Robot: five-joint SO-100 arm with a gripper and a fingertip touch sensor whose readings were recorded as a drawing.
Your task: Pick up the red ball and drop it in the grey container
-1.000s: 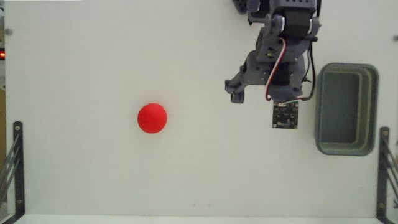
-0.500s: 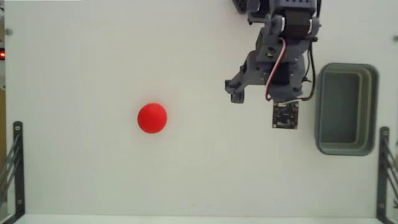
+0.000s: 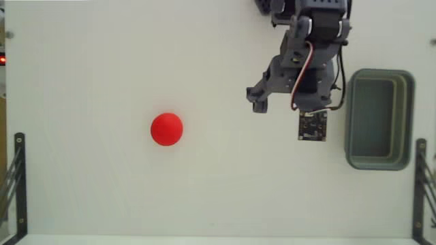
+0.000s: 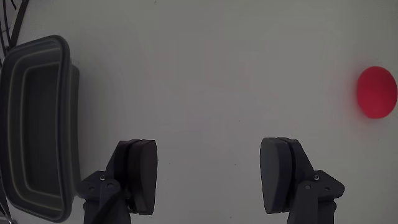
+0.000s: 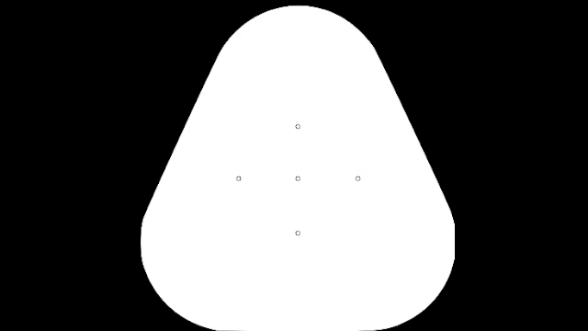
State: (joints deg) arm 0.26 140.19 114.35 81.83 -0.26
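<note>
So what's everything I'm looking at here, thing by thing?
red ball: one, bright red, lying alone on the table left of centre in the fixed view; at the right edge of the wrist view.
grey container: one, grey-green, rectangular, empty, at the right side of the fixed view; at the left edge of the wrist view.
table: one, plain white, under everything.
black metal brackets: two, at the lower left and lower right edges of the fixed view.
robot arm: one, dark grey with red and white wires, coming in from the top, between ball and container.
tool: one, dark grey, two fingers spread wide apart, holding nothing.
</note>
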